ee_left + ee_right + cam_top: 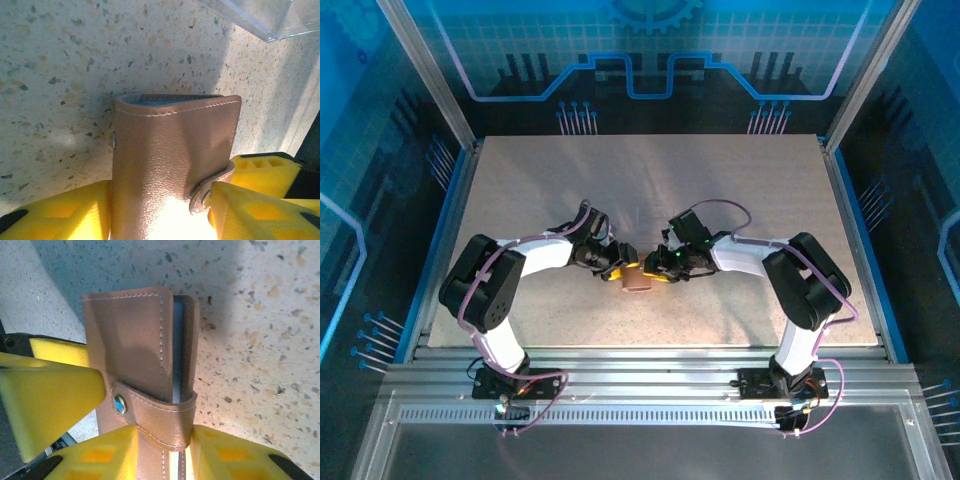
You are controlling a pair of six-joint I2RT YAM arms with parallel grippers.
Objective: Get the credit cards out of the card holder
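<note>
The card holder (637, 281) is a tan-brown folded wallet held just above the table's middle, between both arms. My left gripper (618, 270) is opening around it; in the left wrist view its yellow fingers are at the wallet's (170, 150) two sides, the gripper (161, 192) straddling it. My right gripper (660, 268) is shut on the wallet's (135, 335) strap end, the gripper (164, 434) clamping beside the snap button (120, 404). The strap is wrapped round the open edge, where a pale grey-blue lining shows. The credit cards are hidden inside.
A clear plastic container (270, 20) lies on the speckled table (60, 75) beyond the wallet. The other arm's yellow finger (45, 390) stands close at the wallet's left in the right wrist view. Metal frame posts and blue walls ring the table (520, 190).
</note>
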